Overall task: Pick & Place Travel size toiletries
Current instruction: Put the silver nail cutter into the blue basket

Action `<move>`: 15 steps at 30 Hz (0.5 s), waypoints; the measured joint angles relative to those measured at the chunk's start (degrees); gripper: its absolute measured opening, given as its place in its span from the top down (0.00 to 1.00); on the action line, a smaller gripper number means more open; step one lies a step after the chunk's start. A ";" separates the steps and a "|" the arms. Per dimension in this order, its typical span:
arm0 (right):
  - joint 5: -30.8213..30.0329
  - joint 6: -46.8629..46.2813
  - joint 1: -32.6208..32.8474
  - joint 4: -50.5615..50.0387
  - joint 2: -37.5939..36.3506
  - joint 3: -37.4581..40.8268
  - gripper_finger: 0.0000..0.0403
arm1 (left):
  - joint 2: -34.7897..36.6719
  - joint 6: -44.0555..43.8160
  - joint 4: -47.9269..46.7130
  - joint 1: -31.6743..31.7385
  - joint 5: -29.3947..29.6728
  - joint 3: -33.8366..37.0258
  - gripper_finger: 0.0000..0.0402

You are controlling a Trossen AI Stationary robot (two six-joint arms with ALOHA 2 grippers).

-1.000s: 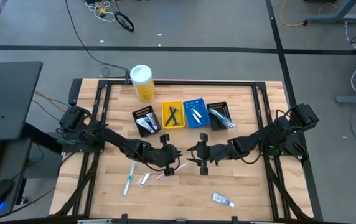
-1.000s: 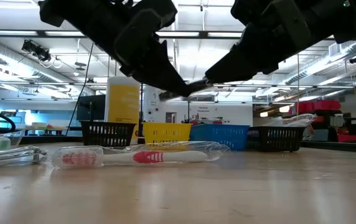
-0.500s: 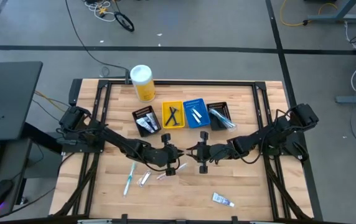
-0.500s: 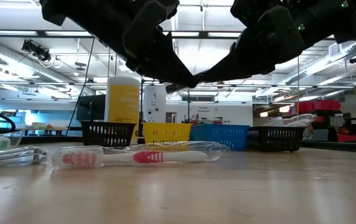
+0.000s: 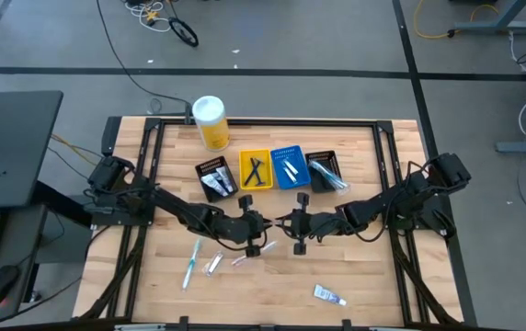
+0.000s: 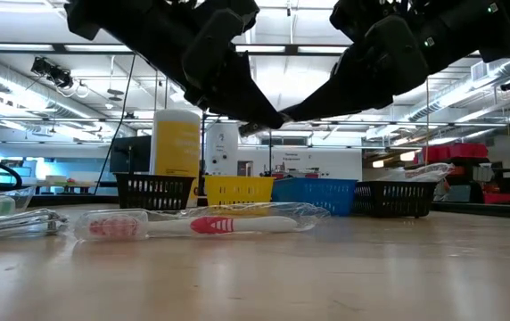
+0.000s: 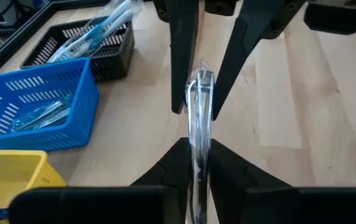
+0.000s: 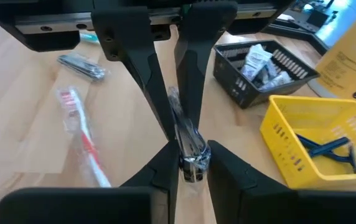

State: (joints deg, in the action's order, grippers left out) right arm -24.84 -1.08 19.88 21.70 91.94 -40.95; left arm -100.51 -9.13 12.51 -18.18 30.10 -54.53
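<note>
Above the middle of the table my left gripper point(image 5: 263, 226) and my right gripper point(image 5: 288, 225) meet tip to tip. Both are shut on one slim toiletry in a clear wrapper point(image 7: 198, 118), which spans the short gap between them. Other toiletries lie on the table below and nearer. These are a wrapped red-and-white toothbrush point(image 6: 193, 225), a teal toothbrush point(image 5: 190, 263), a small wrapped piece point(image 5: 213, 265) and a white tube point(image 5: 329, 295). My left gripper pinches one end of the wrapped toiletry point(image 7: 196, 149) between its two fingers. It comes from the table's left, slanting slightly down, along the item's length. The item is clear of the table. My right gripper pinches the other end point(image 8: 189, 149) between its two fingers. It comes from the table's right, also along the item. The item runs about level between the two grippers.
Four small bins stand in a row at the far middle: black point(image 5: 215, 176), yellow point(image 5: 256, 170), blue point(image 5: 289, 166) and black point(image 5: 325, 172), each holding toiletries. A yellow canister with a white lid point(image 5: 211, 122) stands at the far left. Bare wood lies near right.
My right gripper has shut its fingers on the free end of the wrapped toiletry that my left gripper holds. My left gripper has shifted a little toward the right one. The toiletry has stayed in the air.
</note>
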 joint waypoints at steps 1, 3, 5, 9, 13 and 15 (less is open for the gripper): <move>-0.62 -0.08 0.00 -0.47 0.00 -0.02 0.83 | 0.00 -0.02 0.00 0.07 0.09 0.01 0.85; -1.60 -0.23 0.00 -1.17 -0.02 -0.06 0.83 | 0.00 -0.04 0.00 0.24 0.36 0.01 0.83; -2.05 -0.56 0.02 -1.67 -0.04 -0.07 0.84 | 0.00 -0.07 -0.02 0.42 0.56 0.01 0.79; -2.16 -0.57 0.02 -1.96 -0.04 -0.07 0.84 | 0.00 -1.30 -0.07 0.93 0.56 0.01 0.72; -2.64 -0.59 0.02 -3.28 -0.04 -0.07 0.84 | 0.00 -1.36 -0.09 1.26 0.93 0.01 0.67; -5.58 -0.59 0.07 -5.69 -0.04 0.00 0.84 | 0.00 -1.51 0.04 1.42 1.61 0.01 0.65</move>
State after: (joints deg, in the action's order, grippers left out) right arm -30.42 -1.67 19.94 16.01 91.90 -40.95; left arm -100.50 -10.64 12.55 -16.76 31.71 -54.53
